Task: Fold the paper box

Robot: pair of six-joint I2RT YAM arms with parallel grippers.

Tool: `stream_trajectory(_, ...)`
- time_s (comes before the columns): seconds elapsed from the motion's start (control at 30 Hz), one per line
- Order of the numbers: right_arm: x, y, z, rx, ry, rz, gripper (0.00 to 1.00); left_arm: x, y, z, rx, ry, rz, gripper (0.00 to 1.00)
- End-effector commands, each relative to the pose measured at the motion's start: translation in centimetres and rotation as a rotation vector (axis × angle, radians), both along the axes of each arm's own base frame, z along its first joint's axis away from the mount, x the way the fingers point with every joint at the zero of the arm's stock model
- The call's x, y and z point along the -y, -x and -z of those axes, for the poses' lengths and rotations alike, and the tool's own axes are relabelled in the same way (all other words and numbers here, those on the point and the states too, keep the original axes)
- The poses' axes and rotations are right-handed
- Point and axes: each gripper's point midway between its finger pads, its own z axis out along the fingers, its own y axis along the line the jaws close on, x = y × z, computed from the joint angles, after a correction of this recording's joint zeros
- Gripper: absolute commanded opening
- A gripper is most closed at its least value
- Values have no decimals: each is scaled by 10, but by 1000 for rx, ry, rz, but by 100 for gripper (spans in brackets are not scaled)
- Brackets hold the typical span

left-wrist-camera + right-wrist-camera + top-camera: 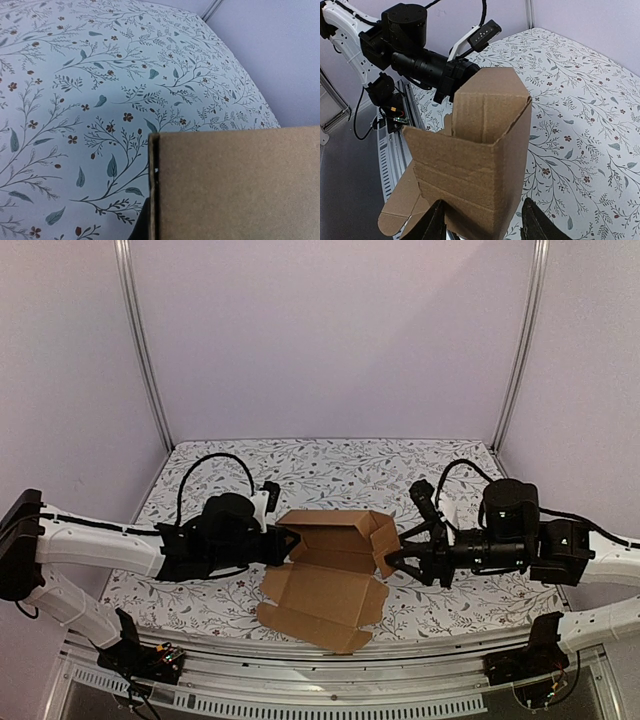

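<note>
The paper box is plain brown cardboard, half formed, with its back and side walls raised and a wide flap lying flat toward the near edge. My left gripper is shut on the box's left wall. In the left wrist view the cardboard fills the lower right and hides all but a dark sliver of one finger. My right gripper stands open, its fingers either side of the box's right corner without pinching it. From above it sits at the right side flap.
A floral cloth covers the table. Metal frame posts rise at the back corners before lilac walls. An aluminium rail runs along the near edge. The left arm reaches in from beyond the box in the right wrist view.
</note>
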Motion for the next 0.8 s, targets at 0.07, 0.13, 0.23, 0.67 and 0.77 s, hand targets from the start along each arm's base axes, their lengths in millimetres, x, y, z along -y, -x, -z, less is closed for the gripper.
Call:
stream_trajectory(0.07, -15, -6, -9, -1, -39, 4, 49, -4, -8, -16, 28, 11, -23, 0)
stream_trajectory(0.13, -17, -13, -5, -6, -24, 36, 49, -7, -9, -13, 21, -5, -39, 0)
stream_trajectory(0.23, -22, -20, 1, -10, -17, 59, 49, -14, -12, -10, 13, -39, -79, 0)
stream_trajectory(0.67, -49, -35, 18, 72, 88, 180, 49, -43, -18, 1, -24, -155, -230, 0)
stream_trajectory(0.77, -49, -45, 28, 73, 119, 241, 49, -44, -18, 1, -27, -161, -244, 0)
